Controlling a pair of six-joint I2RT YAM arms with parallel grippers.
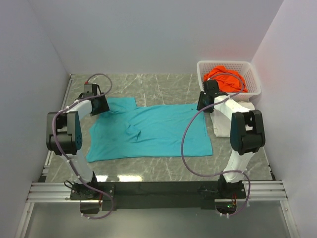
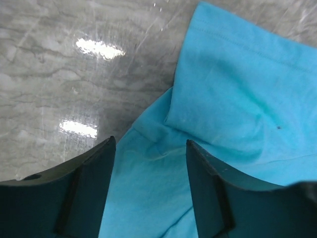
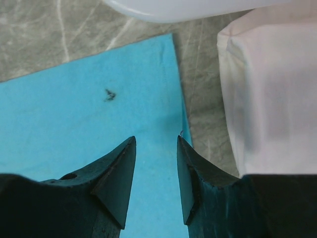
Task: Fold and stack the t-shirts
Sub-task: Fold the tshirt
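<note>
Top external, marbled grey table [image 1: 163, 87] (glossy), white walls [image 1: 148, 29], teal t-shirt [image 1: 153, 131] spread

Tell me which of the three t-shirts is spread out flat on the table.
The teal t-shirt, laid open across the table; the white t-shirt sits folded beside the basket and the orange t-shirt is bunched inside it.

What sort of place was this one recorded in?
Probably a lab test cell, not a home: plain white panels box in a marble-look tabletop, robot arms are bolted to an aluminium rail, and a teal t-shirt lies spread out near a white basket.
</note>
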